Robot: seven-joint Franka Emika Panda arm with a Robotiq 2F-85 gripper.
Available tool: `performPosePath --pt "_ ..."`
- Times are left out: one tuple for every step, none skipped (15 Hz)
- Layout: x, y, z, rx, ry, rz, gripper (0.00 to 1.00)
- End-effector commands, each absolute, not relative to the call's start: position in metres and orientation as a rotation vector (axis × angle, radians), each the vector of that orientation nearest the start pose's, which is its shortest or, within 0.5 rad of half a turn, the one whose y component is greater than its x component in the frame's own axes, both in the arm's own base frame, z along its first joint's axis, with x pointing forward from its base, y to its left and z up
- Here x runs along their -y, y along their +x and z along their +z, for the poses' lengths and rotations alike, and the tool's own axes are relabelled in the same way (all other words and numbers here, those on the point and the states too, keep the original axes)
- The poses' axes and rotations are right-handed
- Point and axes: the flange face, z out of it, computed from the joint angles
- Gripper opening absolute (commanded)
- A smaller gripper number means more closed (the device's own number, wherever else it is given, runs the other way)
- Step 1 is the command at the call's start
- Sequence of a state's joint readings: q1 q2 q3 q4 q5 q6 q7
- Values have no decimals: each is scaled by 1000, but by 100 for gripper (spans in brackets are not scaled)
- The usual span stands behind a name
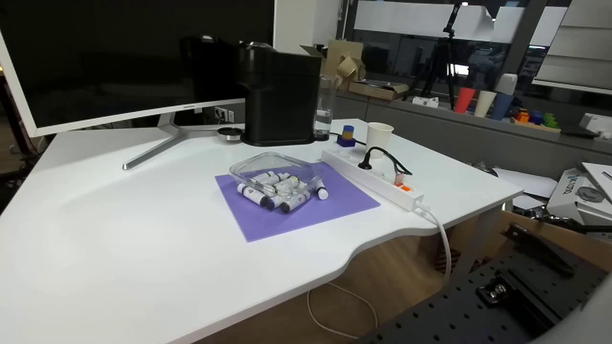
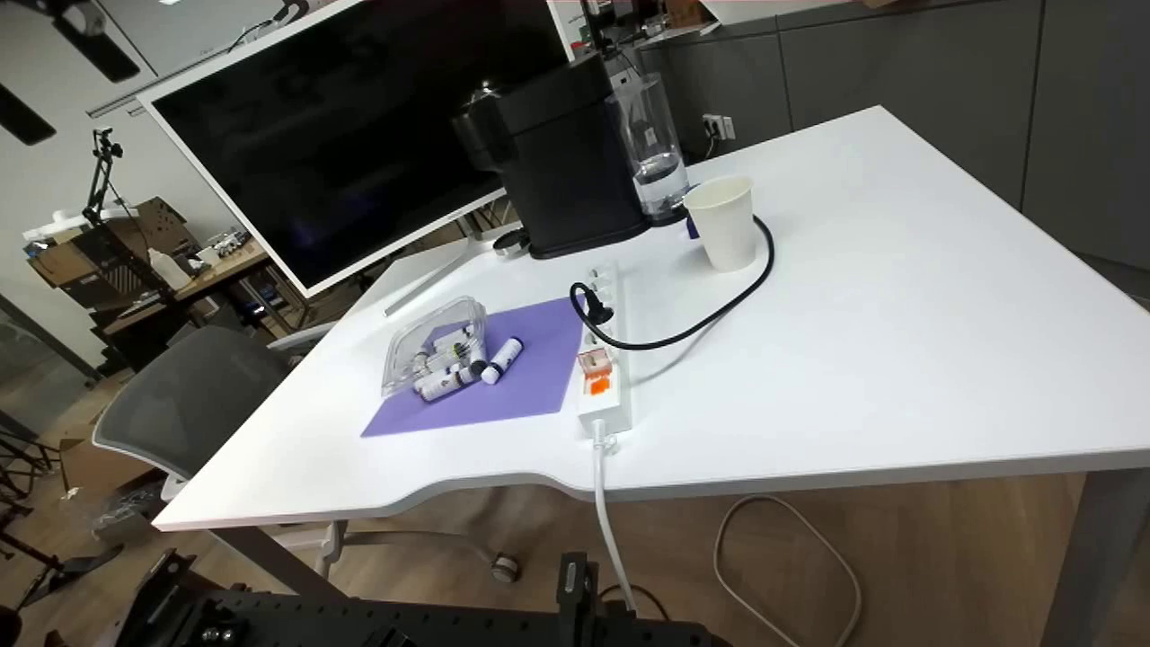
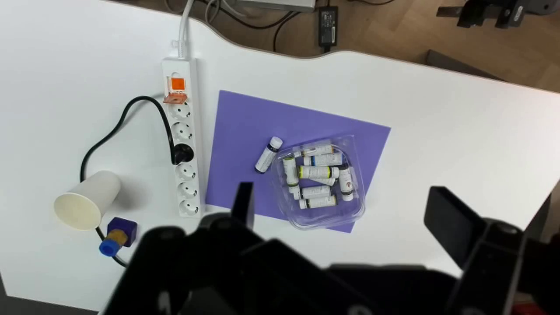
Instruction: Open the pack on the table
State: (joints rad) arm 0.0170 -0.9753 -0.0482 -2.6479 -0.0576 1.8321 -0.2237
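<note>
Cup of white paper (image 3: 87, 199), tapered, far left in the wrist view; upright in both exterior views, on the wide, smooth white table (image 3: 442, 144) with its wavy edge. Near the cup, a small purple, ochre and blue stack (image 3: 116, 237). Thin black cable (image 3: 143, 98) loops past both to a round black plug (image 3: 183, 153), seated in the long white plastic power strip (image 3: 181, 131). Orange switch (image 3: 177, 83) toward one end of the strip, a see-through reddish flap (image 3: 176, 98) next to it; white cord (image 3: 183, 24) leaves that end and runs over the table's edge.

Next rightward, flat purple rectangular sheet (image 3: 306, 118), just beside the strip. On it, one loose white cylindrical tube (image 3: 266, 158) with white cap and dark band, at a slant. Just beside the tube, the clear, rounded-square plastic pack (image 3: 323, 215), lying over the sheet, one corner showing past the sheet's edge. Several white tubes (image 3: 318, 172) lie inside at crossed angles, ends banded yellow, blue and dark. Whether it is closed on top: cannot tell.

Black two-fingered tool (image 3: 343, 210) fills the lower part of the view, blurred. Fingers (image 3: 453, 225) spread wide: one overlaps the sheet's border in this view, the other stands far right, over the table's white top. Pack shows in the gap between them, farther from the lens; how far, cannot tell.
</note>
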Motion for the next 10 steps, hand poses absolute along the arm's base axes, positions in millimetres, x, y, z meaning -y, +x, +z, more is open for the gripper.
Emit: performPosePath --pt "15 279 530 349 -3148 -246 100" --pt "13 278 528 334 -3172 -230 100" --pt "12 279 524 359 -3195 -246 100" --pt "10 281 516 389 -3229 -227 100" --pt "10 284 507 428 -3260 -207 100" --pt "9 287 494 474 -3275 -175 100" --pt "8 291 479 525 -3291 -160 100" --pt "7 294 464 575 -3299 -136 100" --pt "5 298 445 633 -3303 -103 100" --pt "3 302 427 697 -3297 -88 100"
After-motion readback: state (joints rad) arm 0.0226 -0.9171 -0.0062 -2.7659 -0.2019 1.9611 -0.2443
